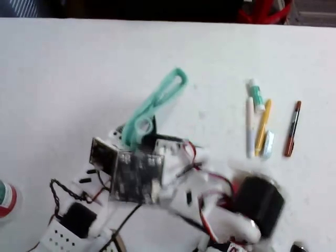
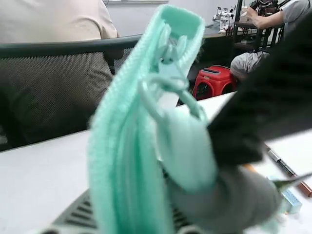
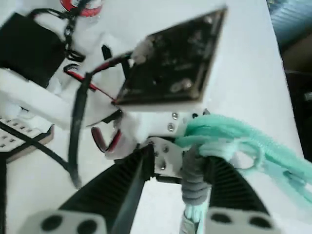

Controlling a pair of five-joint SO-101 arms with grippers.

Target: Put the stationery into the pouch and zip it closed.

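The mint green pouch [image 1: 157, 100] stands on its long edge at the table's middle, zipper side up, and its zipper pull [image 2: 169, 80] shows close in the left wrist view. My left gripper [image 1: 132, 134] is shut on the pouch's near end, its grey-sleeved finger [image 3: 194, 178] pressed against the fabric [image 3: 229, 139]. My right gripper [image 3: 178, 195] is open, its two black fingers either side of that same end and the grey finger. The stationery lies at the right: a glue stick [image 1: 256, 93], a white pen [image 1: 250, 127], a yellow pen [image 1: 263, 126], a pale blue eraser [image 1: 268, 145] and a brown pen [image 1: 292, 128].
Both arms and their cables crowd the table's front, with the left arm's circuit board [image 1: 134, 176] near the pouch. A red and white round object [image 1: 6, 198] sits at the front left edge. Bare white table [image 1: 79, 68] stretches behind the pouch.
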